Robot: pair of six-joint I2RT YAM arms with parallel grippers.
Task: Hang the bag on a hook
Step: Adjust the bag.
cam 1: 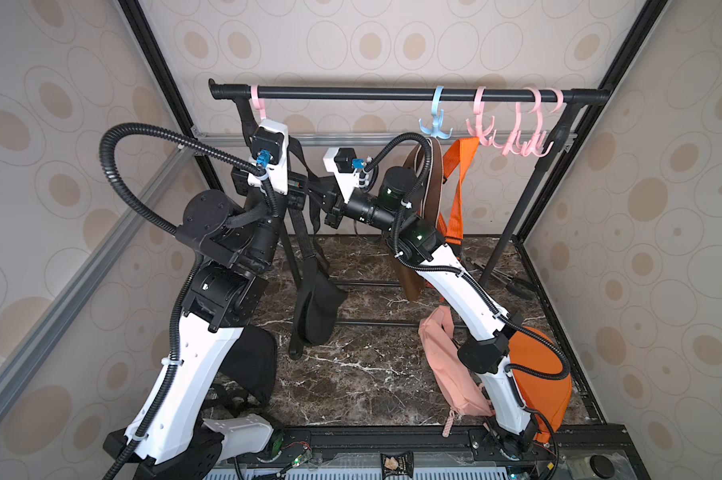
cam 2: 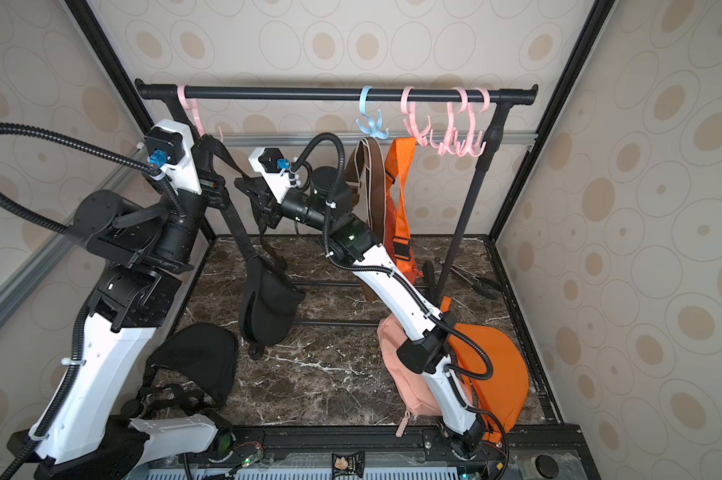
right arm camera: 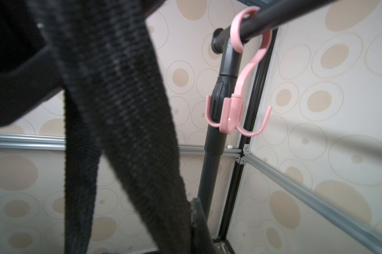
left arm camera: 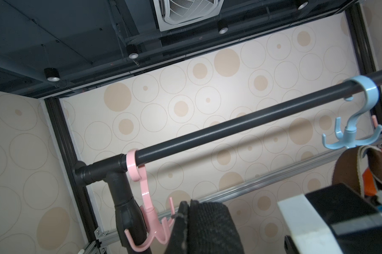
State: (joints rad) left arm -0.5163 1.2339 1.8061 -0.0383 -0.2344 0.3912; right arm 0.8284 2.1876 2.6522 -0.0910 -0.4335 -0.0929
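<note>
Black bag (cam 1: 320, 303) (cam 2: 268, 303) hangs in the air at the centre-left of both top views, over the marble table (cam 1: 372, 370), with one loose end reaching down to the table or close to it. Its strap (cam 1: 299, 224) (left arm camera: 207, 228) runs up toward the upper left of the frame and into the left end effector (left arm camera: 184, 220). That end effector's jaws are clamped together on the webbing, just beside the prongs of the pink hook (left arm camera: 150, 211) (cam 1: 259, 102); the strap is not on any prong. The hook hangs at the left end of the black rail (cam 1: 351, 93).

The right end effector (cam 2: 247, 186) sits just right of the strap, pointing left, with its jaws together. In the right wrist view the webbing (right arm camera: 119, 110) lies against one dark finger (right arm camera: 196, 220), but whether it is pinched cannot be told.

Further right on the rail, a blue hook (cam 1: 436, 124) carries a brown strap (cam 1: 430, 178), and an orange strap (cam 1: 459, 174) hangs from one of the pink hooks (cam 1: 517, 139) clustered at the upper right. On the table lie a second black bag (cam 2: 197, 357) at lower left, and a pink bag (cam 1: 446, 365) and an orange bag (cam 1: 546, 374) at lower right.
</note>
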